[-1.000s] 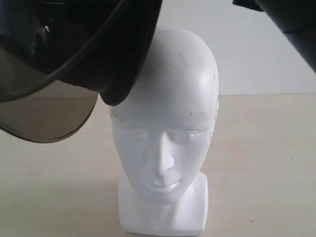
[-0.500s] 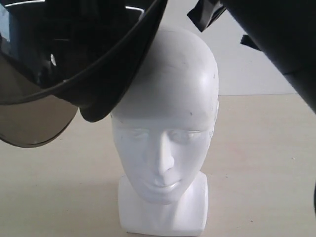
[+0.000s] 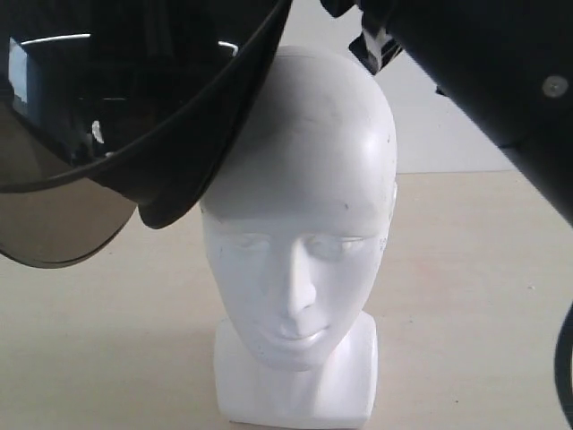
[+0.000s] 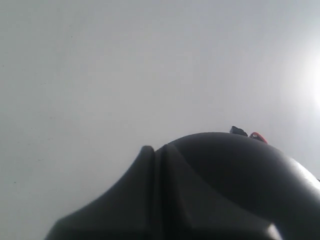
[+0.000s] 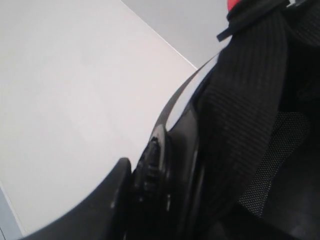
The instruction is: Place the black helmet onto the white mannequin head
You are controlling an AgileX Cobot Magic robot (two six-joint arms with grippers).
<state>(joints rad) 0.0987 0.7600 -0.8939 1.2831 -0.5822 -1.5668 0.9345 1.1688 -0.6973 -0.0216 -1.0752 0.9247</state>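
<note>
The helmet [image 3: 179, 107] hangs tilted in the air at the upper left of the exterior view. Its open side faces down towards the head [image 3: 304, 206], and its lower rim overlaps the left of the crown; I cannot tell whether they touch. The smoky visor [image 3: 63, 219] curves out below the shell. The head stands upright on the beige surface [image 3: 474, 296], facing the camera. The right arm [image 3: 483, 81] reaches in from the upper right. The right wrist view shows a ribbed black strap [image 5: 245, 100] and mesh lining [image 5: 275, 165] close up. Neither gripper shows plainly, so I cannot tell how far open either is or what it holds.
</note>
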